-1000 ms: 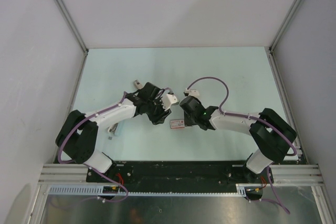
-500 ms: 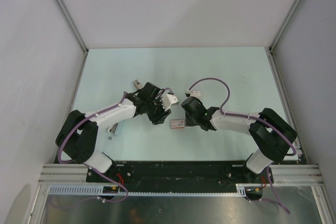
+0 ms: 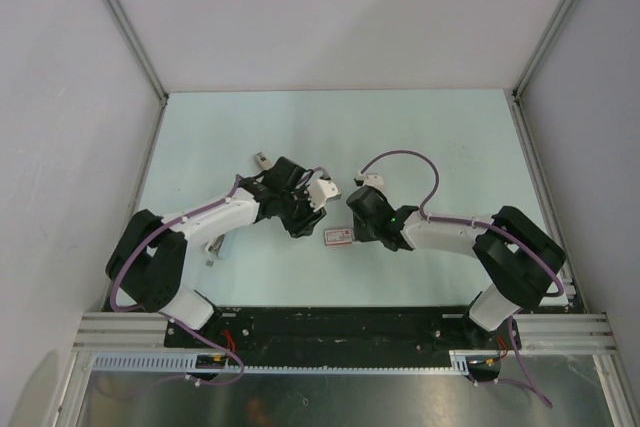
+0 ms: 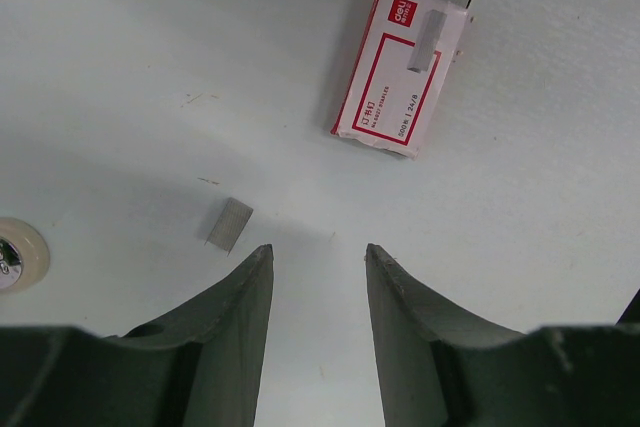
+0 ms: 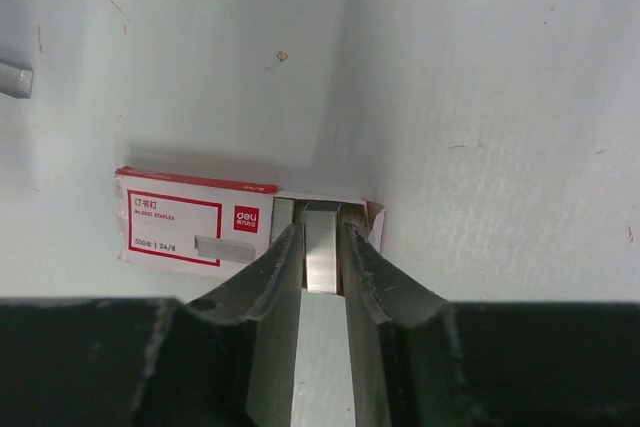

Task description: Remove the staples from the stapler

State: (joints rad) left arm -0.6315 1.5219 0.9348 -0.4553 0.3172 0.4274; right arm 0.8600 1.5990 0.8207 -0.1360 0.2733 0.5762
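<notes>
The small pinkish-red and white oblong thing is a cardboard box of staples, lying flat between the two grippers, not a stapler. I cannot pick out a stapler in any view. In the right wrist view the box has an open end, and my right gripper is opening around a silver staple strip right at that opening. My left gripper is open and empty just above the table, with the box ahead to its right. A short loose staple strip lies just left of the left fingertip.
A pale blue object lies partly hidden under the left arm. A small metal piece lies behind the left gripper. A round white thing shows at the left wrist view's edge. The right gripper is against the box.
The right wrist has shifted slightly to the right and turned a little. The box and the left arm have stayed where they were.
</notes>
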